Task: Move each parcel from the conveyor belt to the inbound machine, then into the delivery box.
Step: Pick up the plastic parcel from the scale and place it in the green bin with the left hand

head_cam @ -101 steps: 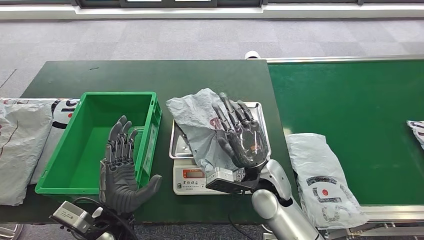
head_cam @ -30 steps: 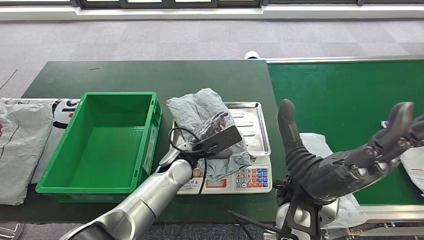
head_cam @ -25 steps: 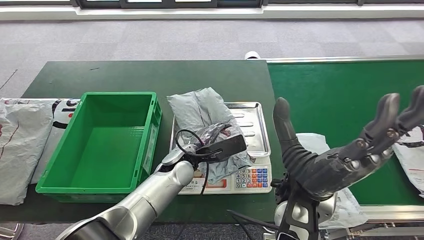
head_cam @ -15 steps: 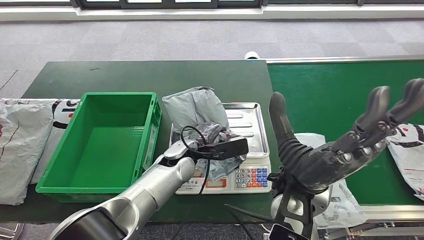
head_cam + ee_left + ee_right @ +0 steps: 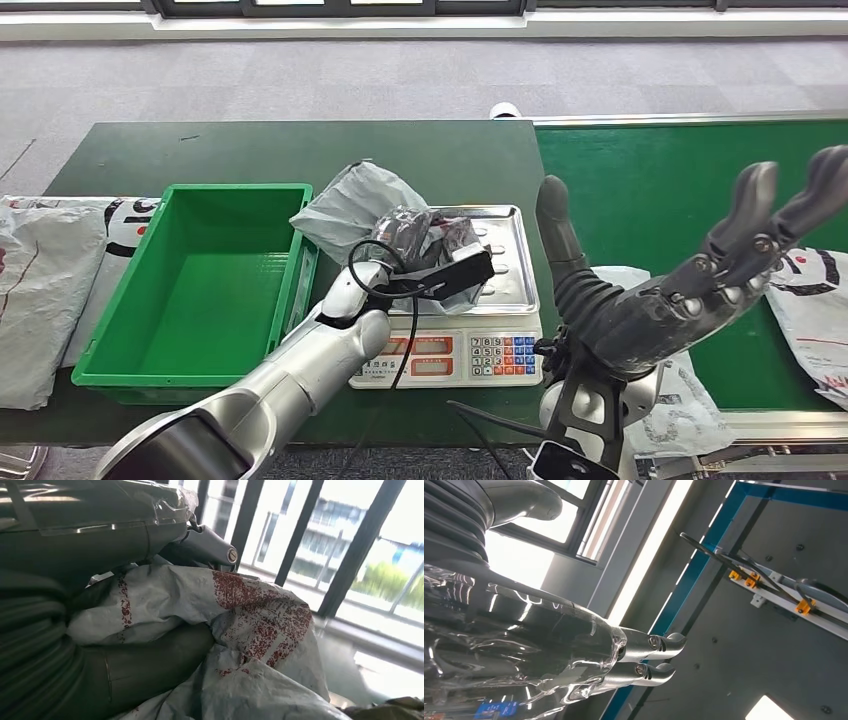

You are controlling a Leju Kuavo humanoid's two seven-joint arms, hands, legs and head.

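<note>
L hand [image 5: 425, 240] grips 1 grey parcel [image 5: 350, 205], fingers wrapped round it; in the L wrist view the thumb [image 5: 150, 665] presses into the crumpled plastic w/ red print. Parcel is lifted, its free end hanging just over the near rim of the green box [image 5: 190, 290], which sits directly beside the hand. Scale [image 5: 470, 340] w/ steel tray lies under the L hand, 1 unit, keypad facing the robot.

R hand [image 5: 680, 300] is raised, palm up, fingers spread, holding nothing; R wrist view has fingertips [image 5: 664, 642] against the ceiling.

Parcels counted: 5. One in L hand; 1 white parcel [image 5: 680, 410] on the conveyor belt [image 5: 680, 180] just below the R hand; 1 more [image 5: 815, 310] on the belt beyond the R hand; 2 parcels [image 5: 50, 280] on the table [image 5: 300, 150] past the box, well apart from the L hand.
</note>
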